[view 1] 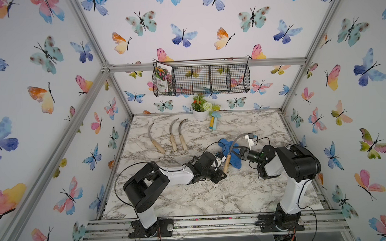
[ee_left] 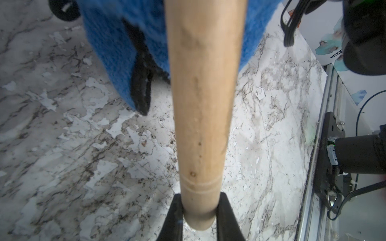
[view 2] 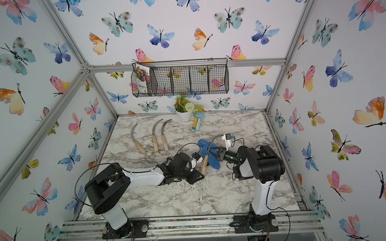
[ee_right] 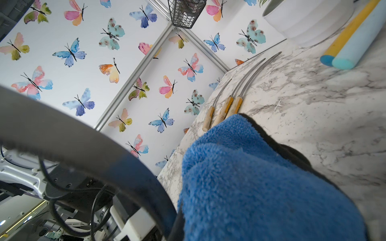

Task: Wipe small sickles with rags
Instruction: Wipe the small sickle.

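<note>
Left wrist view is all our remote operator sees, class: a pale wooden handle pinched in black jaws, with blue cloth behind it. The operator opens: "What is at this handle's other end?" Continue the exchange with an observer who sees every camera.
Observer: A thin curved grey metal blade. It is a small sickle, and the left gripper grips the pale wooden handle at its butt.
Operator: Who holds the thick blue terry cloth?
Observer: The right gripper, shut on it right at the blade, just above the handle.
Operator: Any more sickles?
Observer: Three more sickles lie side by side on the marble tabletop, on the left arm's side towards the back, clear of both arms.
</note>
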{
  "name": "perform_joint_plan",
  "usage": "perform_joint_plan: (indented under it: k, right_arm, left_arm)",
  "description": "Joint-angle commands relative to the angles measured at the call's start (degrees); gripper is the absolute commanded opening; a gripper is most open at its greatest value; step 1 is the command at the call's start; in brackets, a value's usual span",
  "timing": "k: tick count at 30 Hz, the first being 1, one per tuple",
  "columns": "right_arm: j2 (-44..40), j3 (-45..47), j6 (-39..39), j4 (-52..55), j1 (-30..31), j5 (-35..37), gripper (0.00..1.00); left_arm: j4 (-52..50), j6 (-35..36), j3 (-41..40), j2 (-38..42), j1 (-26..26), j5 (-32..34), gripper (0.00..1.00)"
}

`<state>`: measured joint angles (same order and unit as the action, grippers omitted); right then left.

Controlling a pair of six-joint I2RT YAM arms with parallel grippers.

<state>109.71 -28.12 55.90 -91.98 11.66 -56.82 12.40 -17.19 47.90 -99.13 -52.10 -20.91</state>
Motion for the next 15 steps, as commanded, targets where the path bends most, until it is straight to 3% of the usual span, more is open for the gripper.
perform_joint_plan:
  k: [1,15]
  right_arm:
    - [-3.92,-1.67,1.87,-11.41,-0.45,-0.67,0.02]
    - [-15.63,-6.33,4.33,0.75,-6.65,0.03,0.02]
  left_arm:
    - [-0.36,-0.12,0.3,0.28,0.23,-0.56,0.0]
    - [-0.27,-0.12,0.44,-0.37,0.68,-0.47,0.0]
